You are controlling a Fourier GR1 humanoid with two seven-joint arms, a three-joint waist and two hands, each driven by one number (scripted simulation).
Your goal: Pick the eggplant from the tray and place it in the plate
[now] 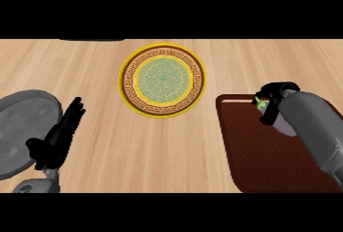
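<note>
Wooden counter (201, 149), right hand (273, 97) hiding eggplant (257, 102)

I can read no text, label, brand, number or sign anywhere from here. The only marking I find is on the plate (161, 80): a brown band of angular key-pattern ornament running round inside its yellow rim, and a mottled green centre, none of it letters or figures. The brown tray (268, 149) has a plain woven-looking surface with nothing written on it, and the wooden counter (167, 149) shows only grain
</note>
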